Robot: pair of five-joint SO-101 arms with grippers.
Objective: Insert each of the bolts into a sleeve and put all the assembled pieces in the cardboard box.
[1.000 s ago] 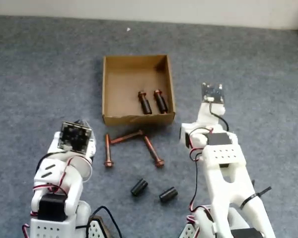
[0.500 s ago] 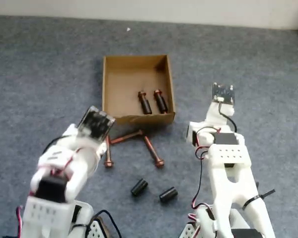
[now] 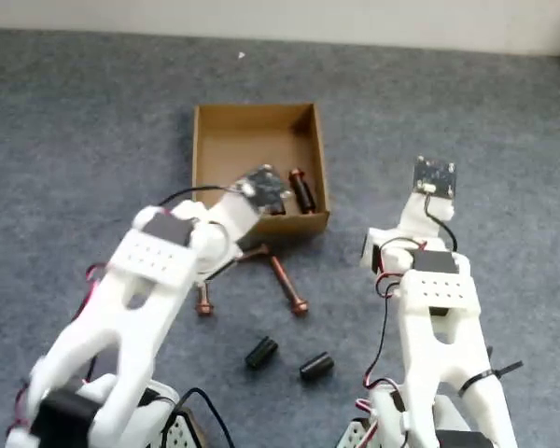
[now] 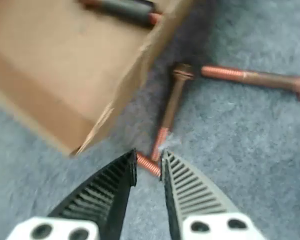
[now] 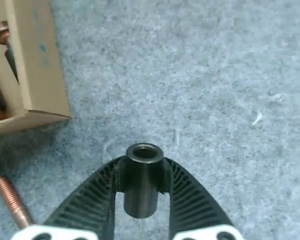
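Two robot arms at a grey carpeted table: one holds a sleeve, the other is poised over a bolt.

The right fingers (image 5: 97, 200) are closed on a black sleeve (image 5: 142, 182), held upright with its bore open toward the wrist camera, seemingly so a bolt can be fed in. The left fingers (image 4: 115, 185) stand narrowly parted astride the threaded tip of a copper bolt (image 4: 148, 164) lying on the table (image 4: 250, 150) (not yet clamped, as far as I can judge), near a corner of the cardboard box (image 3: 198, 168). Inside the box lie two assembled pieces (image 3: 301, 189). Two more bolts (image 3: 287, 285) and two loose sleeves (image 3: 261, 353) wait nearer the arm bases.
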